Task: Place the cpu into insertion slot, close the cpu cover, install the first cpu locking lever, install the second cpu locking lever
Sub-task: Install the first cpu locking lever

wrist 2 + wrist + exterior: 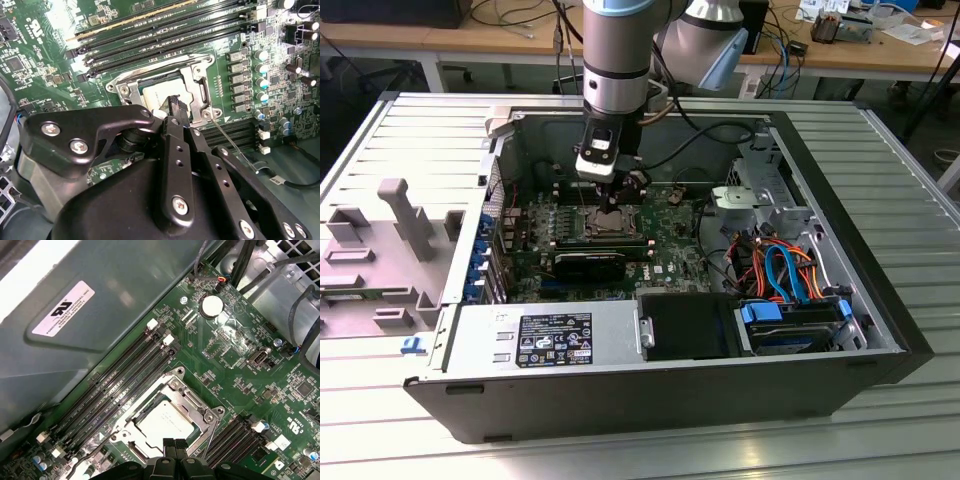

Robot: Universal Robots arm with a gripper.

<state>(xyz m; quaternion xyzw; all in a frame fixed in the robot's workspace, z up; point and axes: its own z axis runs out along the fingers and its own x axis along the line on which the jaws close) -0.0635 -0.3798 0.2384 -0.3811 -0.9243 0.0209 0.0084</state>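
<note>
Exterior view: bright, even room light from overhead. The ribbed metal desk [910, 430] reflects it pale. The inside of the computer case [620, 400] is dimmer, and the arm [617, 60] lays a soft-edged shadow on the green board [672, 250] below it.

Second wrist view: hard glare on the board beyond the memory slots [165, 37], where the green is washed to white. The end effector [176, 103] is a black mass in the foreground, with a dull grey sheen on its edges and glints on its screws. The top of the chip [157, 94] is lit pale.

First wrist view: the grey case wall [100, 330] carries a burnt-out white band at one corner. The coin battery [212, 305] flares white. The chip is evenly lit.
</note>
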